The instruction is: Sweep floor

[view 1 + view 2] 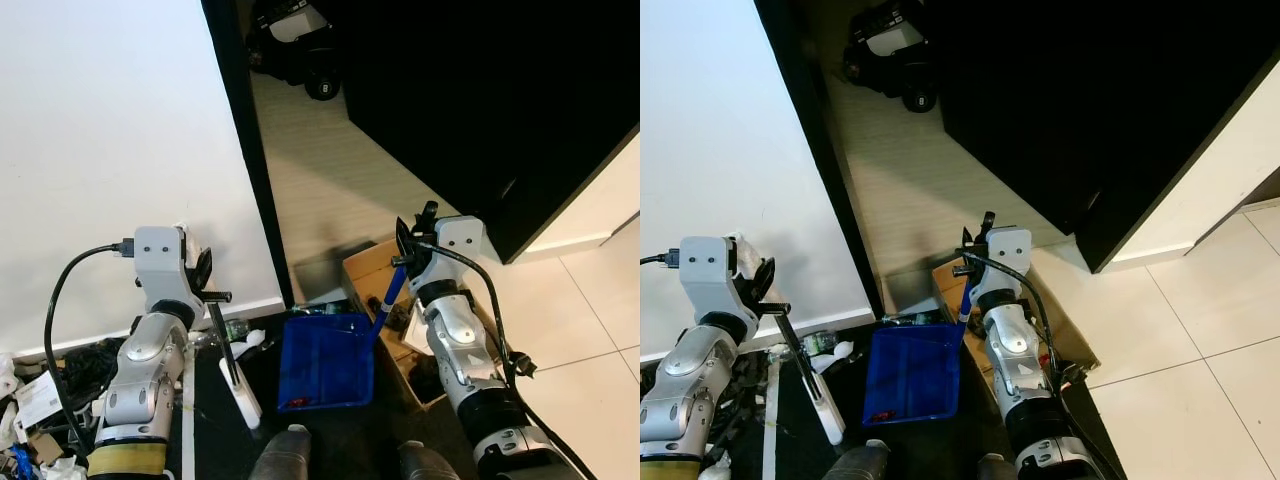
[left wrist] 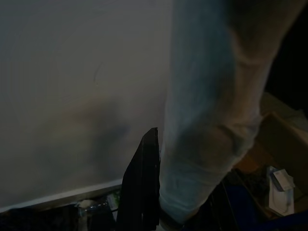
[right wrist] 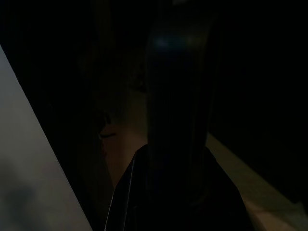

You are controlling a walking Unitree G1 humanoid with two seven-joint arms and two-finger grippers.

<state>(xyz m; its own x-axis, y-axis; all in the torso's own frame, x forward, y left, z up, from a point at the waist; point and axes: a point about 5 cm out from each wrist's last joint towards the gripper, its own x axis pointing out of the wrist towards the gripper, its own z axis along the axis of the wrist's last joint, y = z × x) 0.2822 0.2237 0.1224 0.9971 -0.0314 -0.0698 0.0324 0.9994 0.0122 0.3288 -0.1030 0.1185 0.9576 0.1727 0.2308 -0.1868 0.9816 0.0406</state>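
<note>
Just in front of the robot's feet, the flat blue plastic dustpan [image 1: 328,362] lies on the dark floor, a little red debris near its closest edge. The right gripper [image 1: 405,262], up and to the right of the dustpan, has its black fingers closed around the pan's long blue handle [image 1: 386,296], which slants down to the pan's right corner. To the dustpan's left, the left gripper [image 1: 207,290] clamps the thick pale upper handle of a white-headed hand broom [image 1: 238,390], whose head rests on the floor just beside the pan. A brown cardboard box [image 1: 372,264] stands behind and to the right of the dustpan, against the black door frame [image 1: 250,150]. To do this step well, the robot should probably keep the dustpan's lip flat on the floor and draw the broom in short strokes towards it, avoiding the clutter left of the pan.
</note>
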